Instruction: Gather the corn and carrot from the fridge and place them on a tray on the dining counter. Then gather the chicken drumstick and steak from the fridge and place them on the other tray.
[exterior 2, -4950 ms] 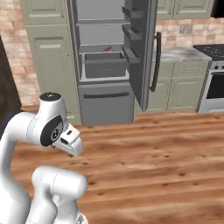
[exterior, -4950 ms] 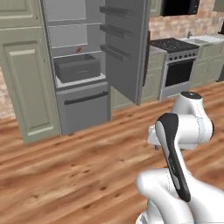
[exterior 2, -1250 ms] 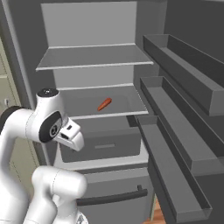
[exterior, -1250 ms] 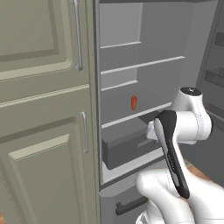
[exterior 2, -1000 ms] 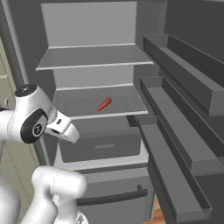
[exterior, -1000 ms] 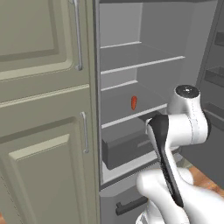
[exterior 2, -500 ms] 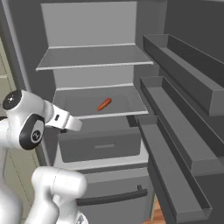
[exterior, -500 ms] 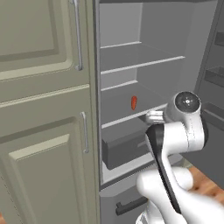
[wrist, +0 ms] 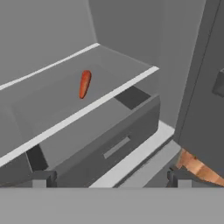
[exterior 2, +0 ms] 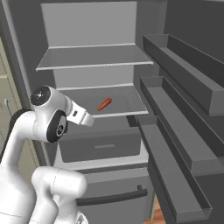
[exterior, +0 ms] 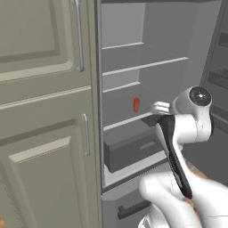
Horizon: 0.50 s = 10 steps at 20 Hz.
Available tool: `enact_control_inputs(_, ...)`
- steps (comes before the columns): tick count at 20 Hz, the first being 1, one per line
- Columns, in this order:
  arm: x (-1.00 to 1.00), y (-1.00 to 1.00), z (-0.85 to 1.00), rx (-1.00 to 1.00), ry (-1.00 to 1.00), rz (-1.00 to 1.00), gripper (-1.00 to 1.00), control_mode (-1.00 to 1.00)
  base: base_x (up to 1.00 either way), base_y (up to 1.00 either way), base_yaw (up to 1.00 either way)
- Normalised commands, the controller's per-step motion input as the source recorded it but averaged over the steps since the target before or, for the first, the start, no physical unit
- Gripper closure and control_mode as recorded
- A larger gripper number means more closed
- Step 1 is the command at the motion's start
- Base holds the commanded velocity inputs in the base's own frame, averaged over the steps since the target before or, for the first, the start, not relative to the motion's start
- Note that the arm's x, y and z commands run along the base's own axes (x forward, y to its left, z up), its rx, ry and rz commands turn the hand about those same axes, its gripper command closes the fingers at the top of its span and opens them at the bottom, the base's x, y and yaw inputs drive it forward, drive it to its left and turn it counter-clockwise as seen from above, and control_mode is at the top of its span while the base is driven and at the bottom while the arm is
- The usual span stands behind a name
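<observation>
An orange carrot (wrist: 84, 83) lies on the fridge's lower glass shelf (wrist: 65, 109), also seen as a small orange shape (exterior: 136, 104) and from the other side (exterior 2: 104, 104). My gripper (wrist: 110, 178) is open with nothing between its fingertips (wrist: 43, 177). It hangs in front of the fridge opening, short of the shelf and a little lower than the carrot. My arm (exterior 2: 48, 118) reaches toward the shelf. The corn, chicken drumstick, steak and trays are out of view.
A closed grey drawer (wrist: 118, 144) sits under the carrot's shelf, with an upper shelf (exterior 2: 94, 59) above. The open fridge door's deep bins (exterior 2: 183, 131) stand at the right. Tall olive cabinet doors (exterior: 44, 111) flank the fridge on the left.
The base has stayed put over the last second, after driving up to the fridge earlier. My arm has swung up and forward, bringing the open hand toward the carrot's shelf.
</observation>
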Motion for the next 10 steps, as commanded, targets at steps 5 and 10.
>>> enact_control_inputs(5, 0.79, 0.0, 0.0, 0.0, 0.0, 0.0, -1.0, -1.0, 0.0, 0.0, 0.0)
enact_control_inputs(10, 0.49, 0.01, -0.06, 0.0, 0.0, 0.0, -1.0, -1.0, 0.0, 0.0, 0.0)
